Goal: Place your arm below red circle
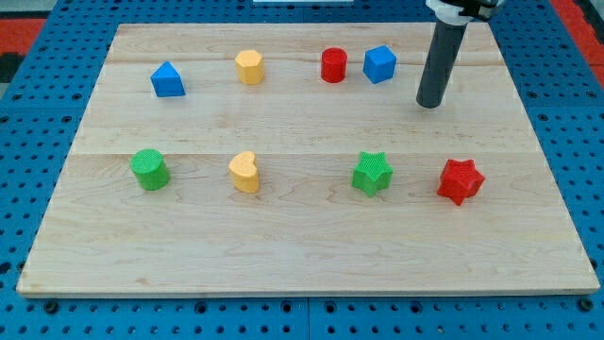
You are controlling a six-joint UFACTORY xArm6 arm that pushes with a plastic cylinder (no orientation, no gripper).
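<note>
The red circle [333, 65] is a short red cylinder near the view's top, just right of centre. A blue cube [379, 63] stands close to its right. My tip [429, 104] is the lower end of a dark rod coming down from the view's top right. It rests on the board to the right of the blue cube and a little lower than it. The tip is apart from the red circle, about a hundred pixels to its right and slightly lower. It touches no block.
A blue triangle [167, 79] and a yellow hexagon [249, 67] lie in the top row at left. The lower row holds a green cylinder [149, 169], a yellow heart [244, 172], a green star [372, 174] and a red star [460, 181]. The wooden board [302, 255] sits on blue pegboard.
</note>
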